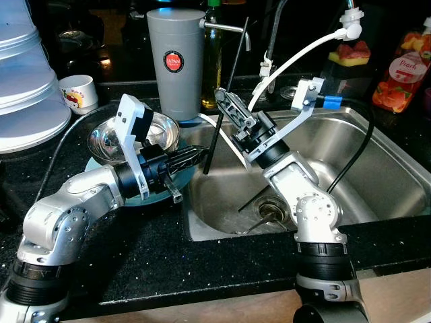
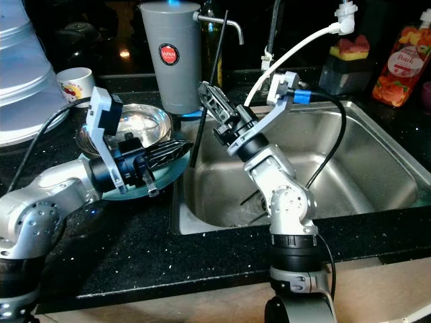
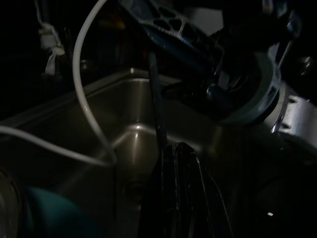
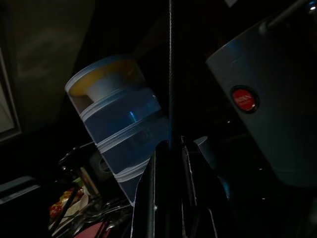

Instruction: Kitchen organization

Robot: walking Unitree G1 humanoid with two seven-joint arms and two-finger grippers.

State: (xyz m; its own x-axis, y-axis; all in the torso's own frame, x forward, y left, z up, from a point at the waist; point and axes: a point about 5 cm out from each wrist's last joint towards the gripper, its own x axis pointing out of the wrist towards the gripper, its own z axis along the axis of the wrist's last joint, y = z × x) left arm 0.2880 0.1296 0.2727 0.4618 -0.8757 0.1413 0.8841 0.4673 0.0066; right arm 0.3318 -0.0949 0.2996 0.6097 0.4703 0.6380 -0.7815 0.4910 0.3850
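One black chopstick (image 1: 226, 97) clamped between right gripper (image 1: 222, 101) fingers.

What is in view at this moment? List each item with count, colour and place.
Chopstick: two, black, one upright over the sink, held by the right gripper, the other lying in the sink.
Sink: one, steel, right of centre.
Canister: one, grey with red label, behind the sink's left corner.
Bowl: one, steel, on the blue plate.
Plate: one, blue, on the counter left of the sink.
Cup: one, white, patterned, back left.
Bottle: two, one orange-red, back right, the other yellow, behind the canister.
Sponge: one, red and yellow, behind the sink.
Left gripper: black, shut, at the sink's left rim.
Right gripper: black, shut on the chopstick.
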